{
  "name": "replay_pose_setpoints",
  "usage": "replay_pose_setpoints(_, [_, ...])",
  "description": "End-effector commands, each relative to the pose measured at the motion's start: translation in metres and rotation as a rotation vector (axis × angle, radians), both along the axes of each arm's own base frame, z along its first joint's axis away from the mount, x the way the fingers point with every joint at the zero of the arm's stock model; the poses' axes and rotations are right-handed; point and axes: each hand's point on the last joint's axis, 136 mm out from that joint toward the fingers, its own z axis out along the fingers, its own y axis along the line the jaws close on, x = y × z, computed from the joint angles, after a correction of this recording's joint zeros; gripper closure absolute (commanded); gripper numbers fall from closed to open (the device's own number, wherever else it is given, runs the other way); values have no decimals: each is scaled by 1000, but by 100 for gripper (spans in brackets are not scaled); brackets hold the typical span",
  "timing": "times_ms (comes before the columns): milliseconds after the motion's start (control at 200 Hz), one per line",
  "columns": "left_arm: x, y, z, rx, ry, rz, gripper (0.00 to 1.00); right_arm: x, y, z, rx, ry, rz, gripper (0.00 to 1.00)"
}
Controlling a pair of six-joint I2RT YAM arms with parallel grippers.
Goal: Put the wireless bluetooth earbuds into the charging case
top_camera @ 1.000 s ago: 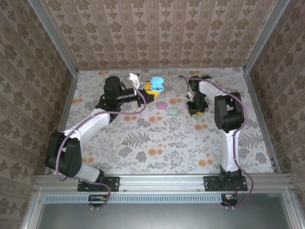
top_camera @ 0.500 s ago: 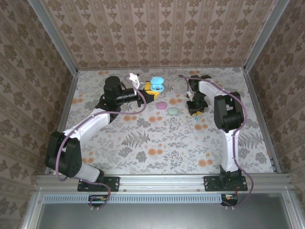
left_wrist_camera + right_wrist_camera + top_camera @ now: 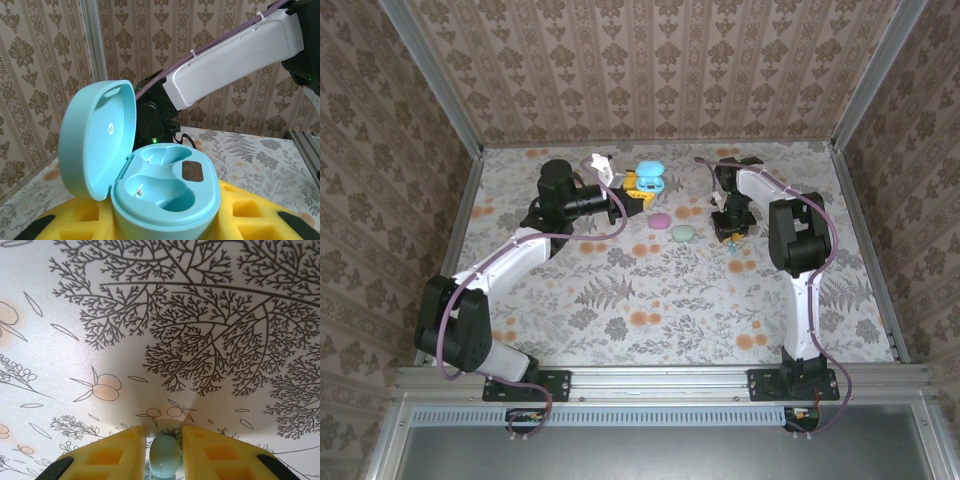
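- Your left claw [image 3: 165, 225] holds the open charging case [image 3: 170, 185], lid at its left.
- Your right claw [image 3: 164, 440] is narrow, with a pale earbud [image 3: 165, 462] in its middle.

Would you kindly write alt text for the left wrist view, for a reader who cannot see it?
An open teal charging case sits clamped between the left gripper's yellow fingers, lid raised toward the picture's left, both earbud wells empty. Behind it, the right arm's white link crosses above the floral table.
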Motion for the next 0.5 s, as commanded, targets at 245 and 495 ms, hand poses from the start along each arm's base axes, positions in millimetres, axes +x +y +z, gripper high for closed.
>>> replay_pose_setpoints(245, [-7,0,16,-11,-42,-11,73,-17,-5,-12,-72,72,45,74])
replay_pose_setpoints(495, [-7,-1,16,-12,-43,-12,73,-16,-4,-7,-71,45,32,77])
